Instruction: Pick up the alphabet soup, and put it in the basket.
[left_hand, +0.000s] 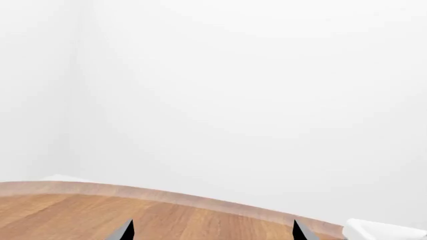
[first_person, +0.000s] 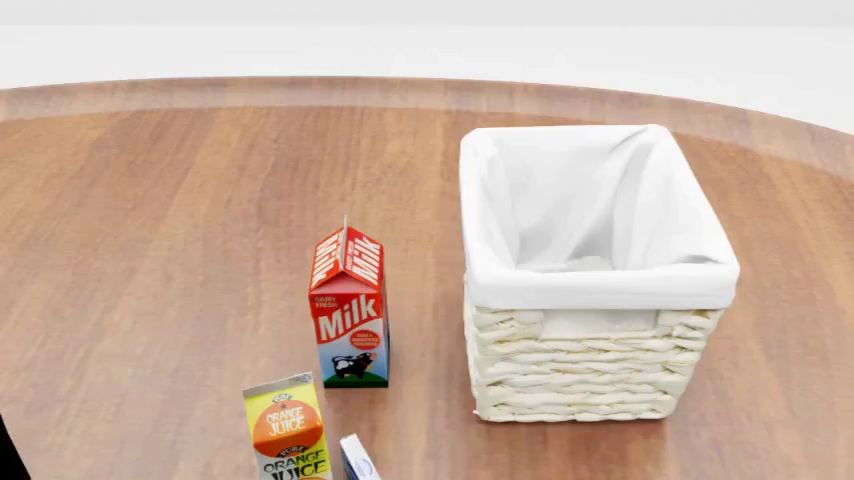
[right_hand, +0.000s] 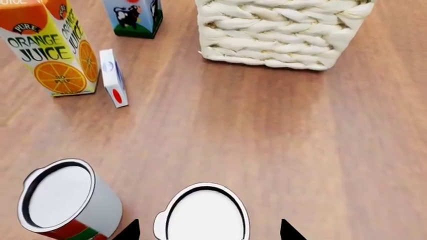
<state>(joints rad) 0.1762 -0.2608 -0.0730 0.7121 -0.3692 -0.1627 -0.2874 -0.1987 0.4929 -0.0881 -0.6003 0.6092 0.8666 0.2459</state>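
Note:
In the right wrist view a can with a silvery-white top, the alphabet soup, stands upright between my right gripper's open fingertips, with a gap on each side. Its label is hidden from this angle. The cream wicker basket stands beyond it on the wooden table. In the head view the basket shows its white cloth lining and looks empty. My left gripper is open and empty above the table near its edge. Neither gripper nor the soup can shows in the head view.
A red-and-green can stands close beside the soup can. An orange juice carton, a small white-and-blue box and a milk carton stand left of the basket. A white object shows at the left wrist view's corner.

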